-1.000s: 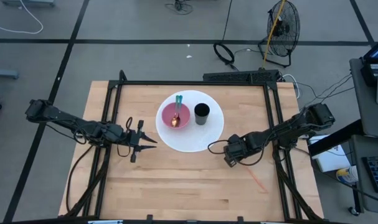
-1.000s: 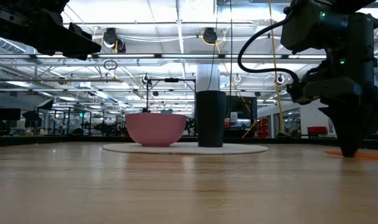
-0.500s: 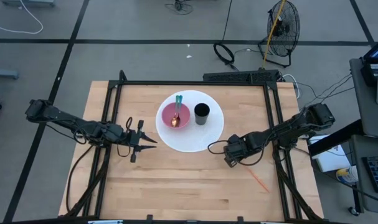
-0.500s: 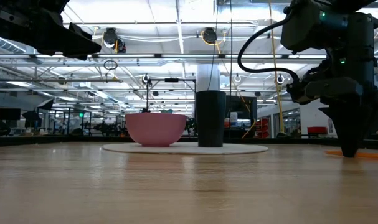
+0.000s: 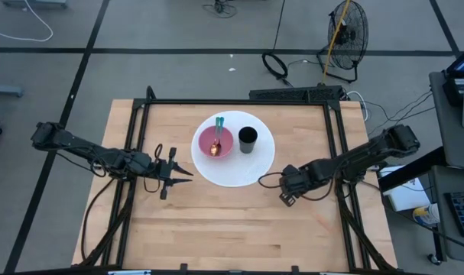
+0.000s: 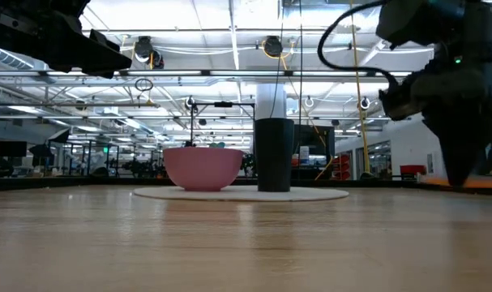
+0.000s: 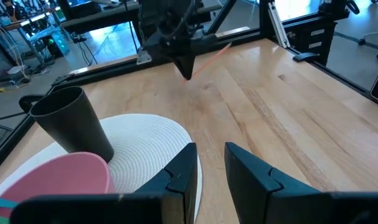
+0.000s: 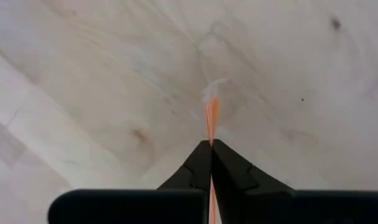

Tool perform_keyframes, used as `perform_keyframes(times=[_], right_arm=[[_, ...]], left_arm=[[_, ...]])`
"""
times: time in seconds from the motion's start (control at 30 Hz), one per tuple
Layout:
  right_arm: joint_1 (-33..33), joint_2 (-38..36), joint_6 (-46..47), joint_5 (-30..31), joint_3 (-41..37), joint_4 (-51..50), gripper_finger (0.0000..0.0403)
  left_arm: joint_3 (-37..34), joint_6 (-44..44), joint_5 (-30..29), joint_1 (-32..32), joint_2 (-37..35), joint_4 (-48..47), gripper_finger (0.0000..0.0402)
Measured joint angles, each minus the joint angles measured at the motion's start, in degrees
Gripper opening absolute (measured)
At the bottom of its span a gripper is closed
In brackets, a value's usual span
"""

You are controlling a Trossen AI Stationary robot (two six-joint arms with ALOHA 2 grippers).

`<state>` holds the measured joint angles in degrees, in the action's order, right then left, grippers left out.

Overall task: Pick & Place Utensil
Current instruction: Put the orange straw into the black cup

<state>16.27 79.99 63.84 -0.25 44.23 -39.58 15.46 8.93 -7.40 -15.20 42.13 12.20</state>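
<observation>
The table [image 5: 216,229] is pale wood with a dark frame around its edge. The left arm [image 5: 86,153] waits at the table's left side, its gripper [image 5: 182,171] just short of the plate's rim, pointing at it with fingers a little apart and nothing between them. The right arm [image 5: 354,159] reaches in from the right edge, and its gripper [image 5: 286,197] points down at bare wood just off the plate's right-front rim.

The plate [image 5: 247,174] is round and white and lies between the two grippers. On it stand a pink bowl [image 5: 215,142] toward the left gripper's side and a black cup [image 5: 248,139] beside the bowl, toward the right gripper's side; the low view shows both upright and close together. A teal-handled utensil [image 5: 219,124] rests in the bowl, its handle sticking out over the far rim.

The right gripper's fingers [image 8: 198,165] are pressed together on a thin orange utensil [image 8: 210,115]. Its slim shaft runs out from between the fingertips, and its pale end lies close over the wood. The left wrist view shows that orange shaft [image 7: 213,55] slanting out behind the gripper.
</observation>
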Motion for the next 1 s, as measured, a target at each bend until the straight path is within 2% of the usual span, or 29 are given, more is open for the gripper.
perform_keyframes(times=[0.43,1.0], right_arm=[[-0.04,-8.23,-9.63,5.0,0.17,7.28,0.0],[-0.5,-9.97,-27.64,6.21,0.26,21.96,0.0]], left_arm=[[0.0,0.03,-0.04,0.0,0.0,0.03,0.0088],[-0.02,0.07,-0.12,0.0,0.0,1.02,0.0088]])
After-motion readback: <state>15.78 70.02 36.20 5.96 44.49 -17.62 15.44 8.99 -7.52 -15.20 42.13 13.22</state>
